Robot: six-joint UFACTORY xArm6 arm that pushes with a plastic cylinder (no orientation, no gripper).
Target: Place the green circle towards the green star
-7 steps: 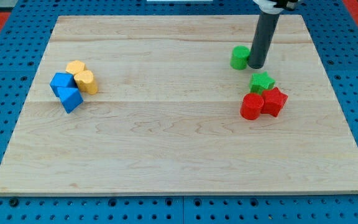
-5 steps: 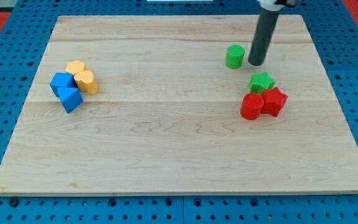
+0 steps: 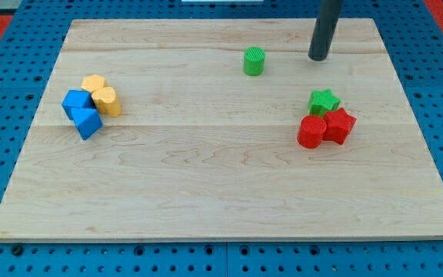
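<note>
The small green circle block (image 3: 254, 61) stands on the pale wooden board (image 3: 206, 177), far side, well apart to the left of my tip (image 3: 317, 58). My tip, the end of a plain dark rod, touches no block and holds nothing. The green star block (image 3: 324, 101) lies nearer than my tip, touching a red cylinder block (image 3: 311, 131) and a red block (image 3: 339, 125). No writing can be read.

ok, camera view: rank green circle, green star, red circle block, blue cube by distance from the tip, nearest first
From my tip:
1. Green star, just below it.
2. Green circle, to the view's left; close to the star's distance.
3. Red circle block, below the star.
4. Blue cube, far left.
</note>
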